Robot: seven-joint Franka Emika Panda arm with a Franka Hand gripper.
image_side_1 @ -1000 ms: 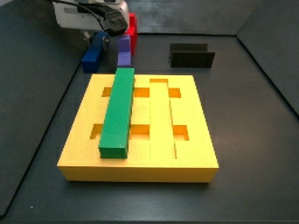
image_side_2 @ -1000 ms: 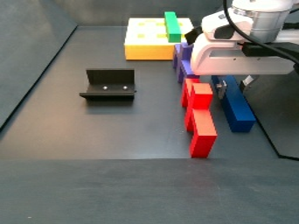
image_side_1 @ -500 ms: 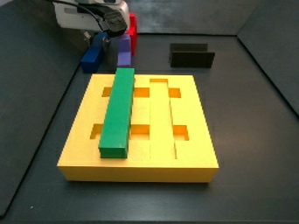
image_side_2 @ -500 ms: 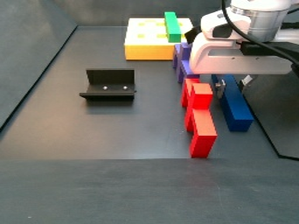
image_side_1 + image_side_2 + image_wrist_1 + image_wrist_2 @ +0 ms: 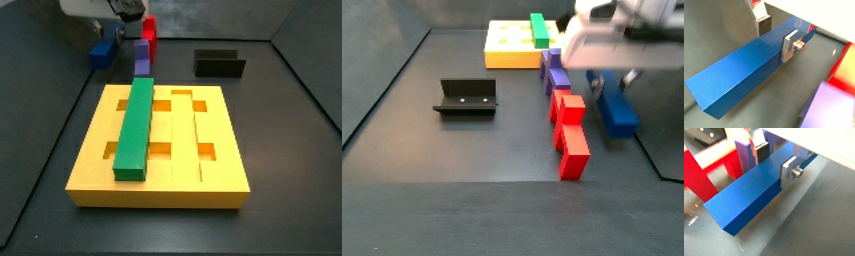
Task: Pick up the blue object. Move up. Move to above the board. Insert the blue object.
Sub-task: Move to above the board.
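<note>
The blue object (image 5: 744, 75) is a long deep-blue bar lying between my fingers in both wrist views (image 5: 747, 198). My gripper (image 5: 776, 39) is shut on the blue object, one silver plate flat on its near side, the other dark pad on its far side (image 5: 775, 164). In both side views the bar (image 5: 103, 50) hangs a little above the floor (image 5: 619, 112) under my gripper (image 5: 613, 88), blurred by motion. The yellow board (image 5: 221, 170) lies apart from it, and also shows in a side view (image 5: 509, 55).
A green bar (image 5: 136, 120) lies on the board. A purple block (image 5: 142, 55) and red blocks (image 5: 572, 140) lie in a row beside the blue object. The fixture (image 5: 219, 64) stands on the floor away from them (image 5: 466, 97).
My gripper has risen and the blue object has come up off the floor with it. Nothing else has moved.
</note>
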